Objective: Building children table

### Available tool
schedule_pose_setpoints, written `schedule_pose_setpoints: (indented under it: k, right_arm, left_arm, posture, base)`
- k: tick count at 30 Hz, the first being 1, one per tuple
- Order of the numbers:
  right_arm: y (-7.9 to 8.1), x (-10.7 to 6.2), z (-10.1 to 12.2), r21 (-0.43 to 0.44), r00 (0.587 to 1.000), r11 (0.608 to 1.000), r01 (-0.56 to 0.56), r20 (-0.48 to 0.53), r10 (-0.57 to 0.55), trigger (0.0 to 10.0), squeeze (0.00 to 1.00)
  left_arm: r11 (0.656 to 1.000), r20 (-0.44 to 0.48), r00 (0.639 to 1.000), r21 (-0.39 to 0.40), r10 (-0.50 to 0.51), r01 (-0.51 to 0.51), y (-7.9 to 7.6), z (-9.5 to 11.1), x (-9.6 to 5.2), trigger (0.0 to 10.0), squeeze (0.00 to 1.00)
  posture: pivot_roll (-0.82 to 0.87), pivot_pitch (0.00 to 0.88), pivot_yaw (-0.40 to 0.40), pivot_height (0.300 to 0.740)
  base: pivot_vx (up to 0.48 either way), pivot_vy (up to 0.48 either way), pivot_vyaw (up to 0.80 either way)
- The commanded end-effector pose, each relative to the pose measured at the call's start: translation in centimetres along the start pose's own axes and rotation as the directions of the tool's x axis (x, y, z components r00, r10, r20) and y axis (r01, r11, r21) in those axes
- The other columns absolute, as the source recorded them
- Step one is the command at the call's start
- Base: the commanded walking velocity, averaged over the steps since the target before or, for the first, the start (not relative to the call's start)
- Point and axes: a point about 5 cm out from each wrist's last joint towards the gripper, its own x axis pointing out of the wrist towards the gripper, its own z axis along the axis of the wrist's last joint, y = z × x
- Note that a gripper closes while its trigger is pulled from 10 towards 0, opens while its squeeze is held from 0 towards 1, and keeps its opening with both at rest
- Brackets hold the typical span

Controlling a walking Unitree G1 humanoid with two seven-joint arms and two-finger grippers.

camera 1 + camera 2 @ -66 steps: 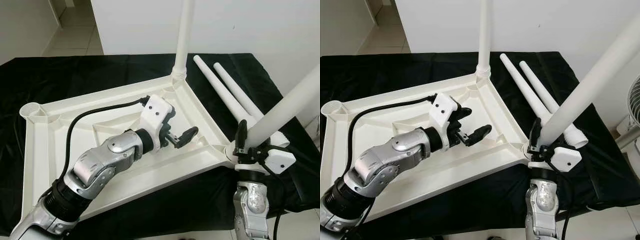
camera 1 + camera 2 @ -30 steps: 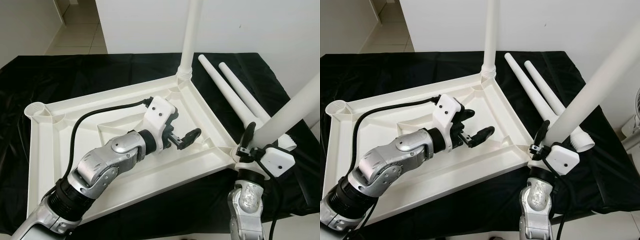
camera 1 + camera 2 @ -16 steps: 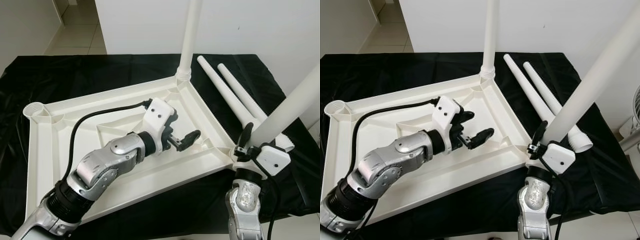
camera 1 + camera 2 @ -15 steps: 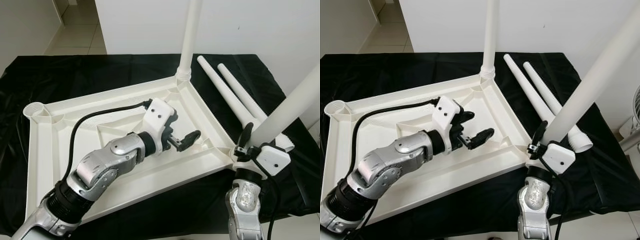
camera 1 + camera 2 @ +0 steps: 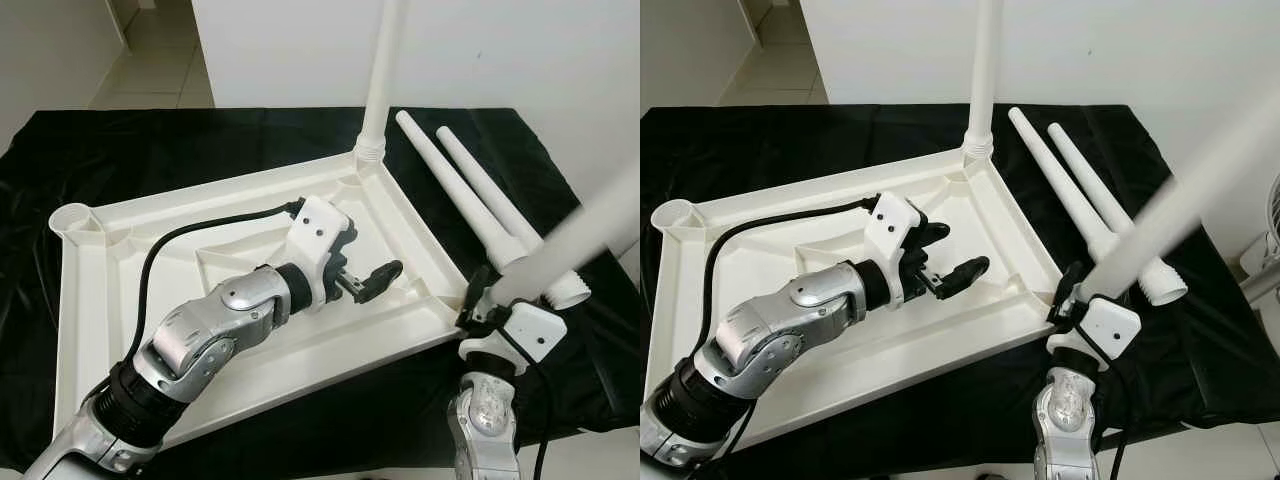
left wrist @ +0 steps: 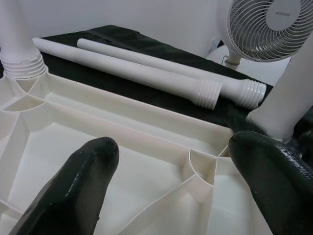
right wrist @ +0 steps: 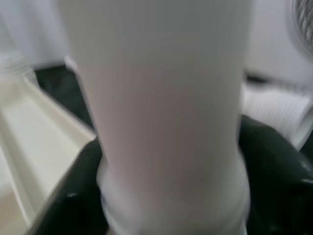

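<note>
The white plastic table top [image 5: 250, 250] of the children table lies upside down on a surface covered with black cloth [image 5: 150, 150], its ribbed underside facing up. It sits a little turned, so that one corner points to about 1 o'clock and another corner to about 4 o'clock in the head views.

One white leg [image 5: 382, 70] stands upright in the corner socket at 1 o'clock. At the 10 o'clock corner there is an open round socket [image 5: 68, 217] with no leg in it. Two loose legs [image 5: 455, 190] lie side by side on the black cloth, just beside the short edge of the table top at 2 o'clock, with their threaded ends toward the robot.

The left gripper [image 5: 352, 272] hovers over the inside of the table top, near its middle and pointing toward 3 o'clock. Its fingers [image 6: 78, 186] are spread apart and hold nothing; in the left wrist view the ribs of the table top and the corner socket are seen between them.

The right gripper [image 5: 478, 300] is at the 4 o'clock corner of the table top. Its fingers are closed around the lower end of a second leg [image 5: 1180, 210], which rises slanted toward 2 o'clock and looks blurred. The foot of this leg is at the corner socket, but I cannot tell if it is seated inside. In the right wrist view the leg is very close and unsharp, with a black finger on each side.

A white fan [image 6: 274, 27] stands beyond the black cloth, on the robot's right.
</note>
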Motion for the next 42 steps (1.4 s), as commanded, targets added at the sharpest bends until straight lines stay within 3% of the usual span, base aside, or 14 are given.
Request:
schedule_pose_setpoints:
  k: [1,7,13,14,15,16,17,19,24,26,28,29,30,42]
  right_arm:
    - [-0.5,-1.0,-1.5,0.021,0.995,0.999,0.033,-0.092,-0.031,10.0,1.0]
    - [-0.1,-0.3,-0.6,0.068,0.997,0.996,-0.056,-0.043,0.059,10.0,1.0]
    - [-0.3,0.2,-0.5,0.058,0.998,0.997,-0.056,-0.037,0.059,10.0,1.0]
    - [-0.3,0.3,-0.4,0.073,0.997,0.995,-0.068,-0.037,0.071,2.9,1.0]
    - [-0.3,0.3,-0.4,0.073,0.997,0.995,-0.068,-0.037,0.071,2.9,1.0]
    - [-0.2,0.4,-0.3,0.107,0.995,0.99,-0.092,-0.034,0.096,0.0,0.45]
    - [-0.2,0.4,-0.3,0.107,0.995,0.99,-0.092,-0.034,0.096,0.0,0.45]
    - [-0.1,0.7,-0.2,0.135,0.992,0.984,-0.119,-0.03,0.124,0.0,0.25]
    - [-0.2,0.8,-0.3,0.147,0.991,0.981,-0.123,-0.036,0.13,0.0,0.21]
    - [-0.3,0.9,-0.5,0.141,0.992,0.984,-0.113,-0.043,0.12,0.0,0.09]
    - [-0.3,0.9,-0.5,0.141,0.992,0.984,-0.113,-0.043,0.12,0.0,0.09]
    - [-0.3,1.0,-0.7,0.145,0.992,0.985,-0.096,-0.065,0.106,0.4,0.01]
    - [-0.3,1.1,-0.9,0.142,0.992,0.987,-0.079,-0.083,0.091,10.0,0.0]
    - [-0.4,1.3,-1.3,0.163,0.989,0.986,-0.045,-0.132,0.067,10.0,0.0]
  left_arm:
    - [0.974,-0.002,0.974,0.012,-0.225,0.225,-1.4,0.0,-0.2,10.0,0.0]
    - [0.975,0.005,0.976,0.009,-0.22,0.22,-1.4,0.1,-0.2,10.0,0.0]
    - [0.976,0.007,0.976,0.008,-0.216,0.216,-1.3,0.2,-0.1,10.0,0.0]
    - [0.976,0.008,0.976,0.009,-0.216,0.216,-1.3,0.2,-0.1,10.0,0.0]
    - [0.976,0.008,0.976,0.009,-0.216,0.216,-1.3,0.2,-0.1,10.0,0.0]
    - [0.976,0.009,0.976,0.009,-0.216,0.216,-1.3,0.2,-0.1,10.0,0.0]
    - [0.976,0.009,0.976,0.009,-0.216,0.216,-1.3,0.2,-0.1,10.0,0.0]
    - [0.977,0.009,0.977,0.01,-0.215,0.215,-1.3,0.2,-0.1,10.0,0.0]
    - [0.977,0.01,0.977,0.013,-0.213,0.213,-1.2,0.3,0.0,10.0,0.0]
    - [0.977,0.009,0.977,0.012,-0.212,0.212,-1.1,0.2,0.0,10.0,0.0]
    - [0.977,0.009,0.977,0.012,-0.212,0.212,-1.1,0.2,0.0,10.0,0.0]
    - [0.977,0.008,0.977,0.01,-0.211,0.211,-1.2,0.2,0.0,10.0,0.0]
    - [0.977,0.007,0.977,0.008,-0.212,0.212,-1.2,0.2,-0.1,10.0,0.0]
    - [0.972,-0.017,0.972,0.004,-0.236,0.236,-1.5,-0.3,-0.5,10.0,0.0]
  posture:
    - [-0.03,0.141,0.056,0.74]
    - [-0.03,0.137,0.045,0.74]
    - [-0.03,0.136,0.045,0.74]
    - [-0.03,0.137,0.045,0.74]
    - [-0.03,0.137,0.045,0.74]
    - [-0.03,0.138,0.047,0.74]
    - [-0.03,0.138,0.047,0.74]
    - [-0.03,0.139,0.049,0.74]
    - [-0.03,0.139,0.05,0.74]
    - [-0.03,0.138,0.055,0.74]
    - [-0.03,0.138,0.055,0.74]
    - [-0.03,0.138,0.055,0.74]
    - [-0.03,0.138,0.057,0.74]
    - [-0.03,0.133,0.065,0.74]
  base:
    - [0.0,0.0,0.0]
    - [0.0,0.0,0.0]
    - [0.0,0.0,0.0]
    - [0.0,0.0,0.0]
    - [0.0,0.0,0.0]
    - [0.0,0.0,0.0]
    - [0.0,0.0,0.0]
    - [0.0,0.0,0.0]
    - [0.0,0.0,0.0]
    - [0.0,0.0,0.0]
    - [0.0,0.0,0.0]
    - [0.0,0.0,0.0]
    - [0.0,0.0,0.0]
    - [0.0,0.0,0.0]
